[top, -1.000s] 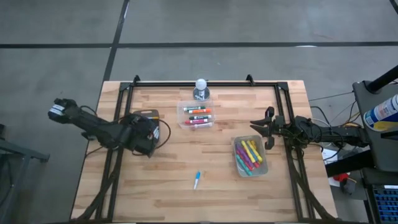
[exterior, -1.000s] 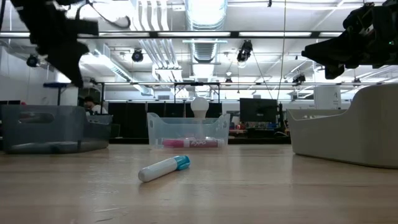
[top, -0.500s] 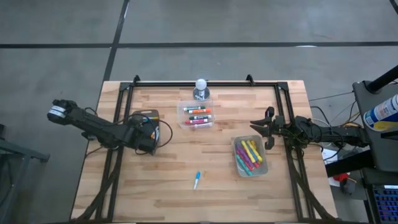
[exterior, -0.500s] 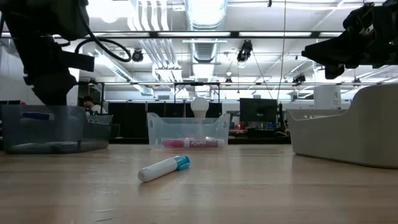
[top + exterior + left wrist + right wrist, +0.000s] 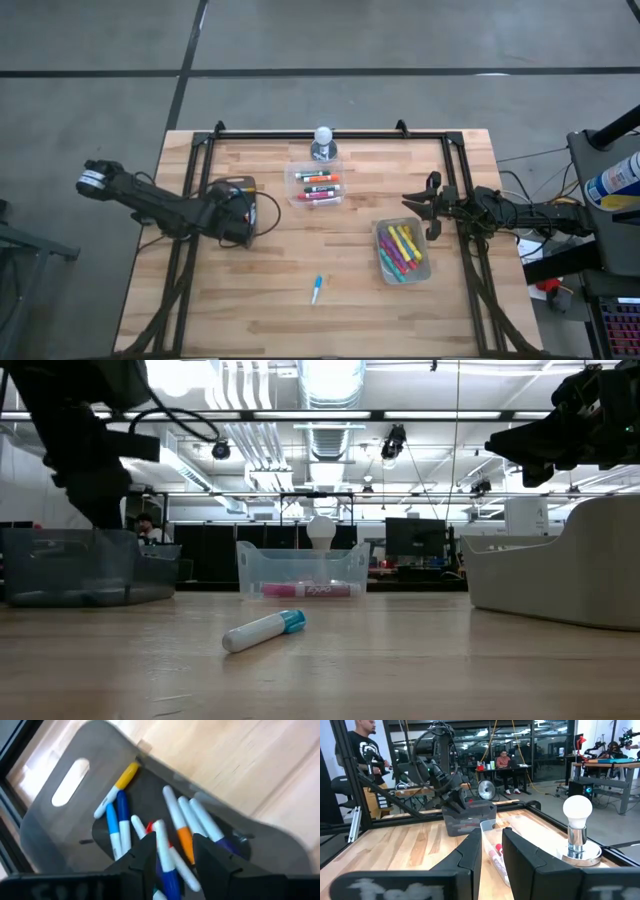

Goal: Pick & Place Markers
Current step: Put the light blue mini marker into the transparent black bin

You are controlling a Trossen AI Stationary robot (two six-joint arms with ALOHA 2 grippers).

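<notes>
The left gripper (image 5: 236, 222) hangs right over the dark grey plastic tub (image 5: 222, 189) on the table's left side, fingers released, nothing between them. Inside the tub lies a pile of capped markers (image 5: 170, 840): blue, yellow, orange, white-bodied. Mid-table, far side, a clear plastic tub (image 5: 317, 185) holds 4 more or so. 1 teal-capped white marker (image 5: 316, 289) lies alone on the wood near the front. The right gripper (image 5: 422, 212) waits by the right edge, fingers apart.

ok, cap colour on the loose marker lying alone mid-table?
Blue-teal cap on a white body, on the loose marker; the low view shows it best.
</notes>
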